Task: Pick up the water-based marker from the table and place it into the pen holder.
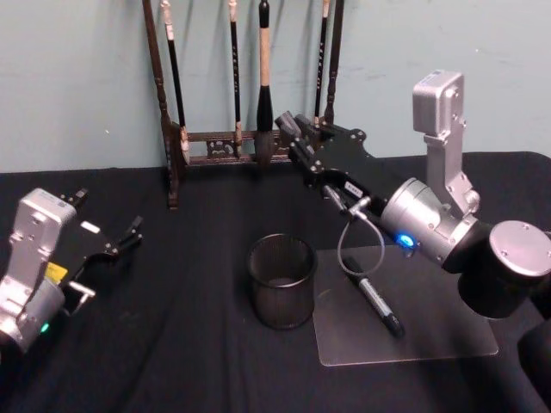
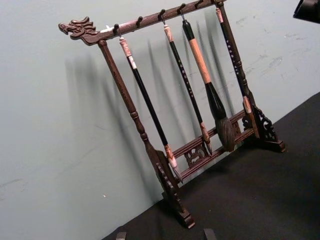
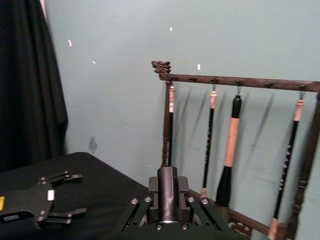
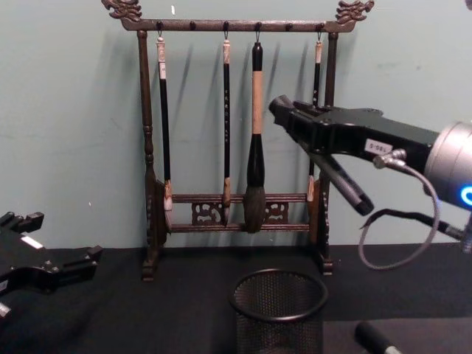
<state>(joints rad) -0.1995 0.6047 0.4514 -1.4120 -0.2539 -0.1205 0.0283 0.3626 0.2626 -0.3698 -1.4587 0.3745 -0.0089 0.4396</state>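
My right gripper (image 1: 293,138) is raised behind and to the right of the pen holder (image 1: 281,280), a short black mesh cup, and is shut on a black marker (image 4: 344,185) that slants down from its jaws. The right wrist view looks along that marker (image 3: 167,192) end-on. A second black marker (image 1: 374,303) lies on the greyer patch of the table (image 1: 430,331), right of the pen holder (image 4: 279,311). My left gripper (image 1: 110,243) rests open and empty at the far left, low over the black cloth.
A tall dark wooden brush rack (image 1: 245,146) with several hanging brushes stands at the back against the wall, just behind my right gripper (image 4: 282,110). A looped grey cable (image 1: 349,245) hangs under the right wrist. Open black cloth lies between the left gripper (image 4: 44,262) and the holder.
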